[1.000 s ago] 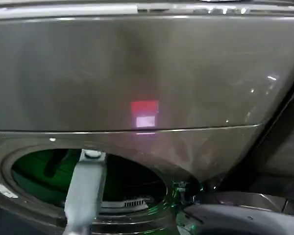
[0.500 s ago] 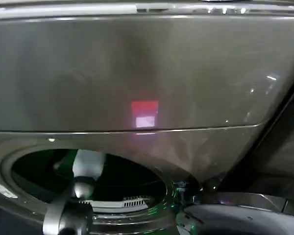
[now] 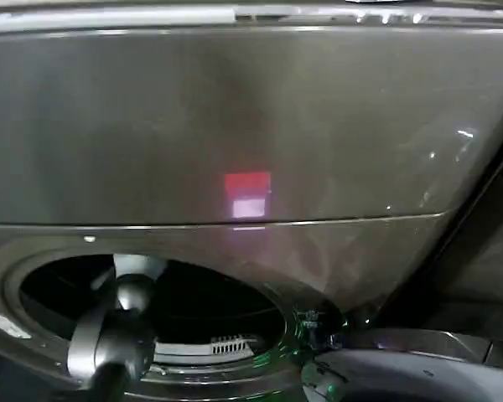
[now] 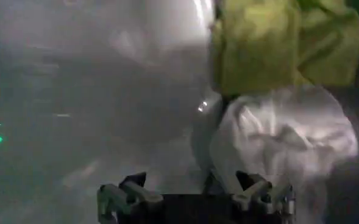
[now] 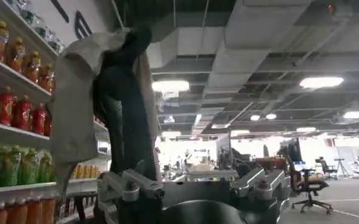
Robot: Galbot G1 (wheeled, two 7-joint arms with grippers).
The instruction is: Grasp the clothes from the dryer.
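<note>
The dryer (image 3: 251, 126) is a dark grey-bronze front with a red light (image 3: 247, 184) and a round drum mouth (image 3: 226, 306) at lower left. My left arm (image 3: 117, 335) reaches through that mouth. Inside the drum lie the clothes: a yellow-green piece (image 4: 270, 49) and, nearer to me, a crumpled white piece (image 4: 283, 134). My left gripper (image 4: 190, 182) is open just short of the white piece, which sits ahead of one finger (image 4: 247, 181); nothing is between the jaws. My right gripper (image 5: 191, 182) is open outside the dryer, facing the room.
The grey drum wall (image 4: 75, 91) curves beside the left gripper. A dark rounded shape (image 3: 402, 377) sits low at the right of the mouth. In the right wrist view, a pale cloth (image 5: 75, 103) hangs over a dark upright shape beside shelves of bottles (image 5: 8, 109).
My left arm has swung and pushed further into the drum mouth, its joint shifting left. The green glow inside the drum has faded.
</note>
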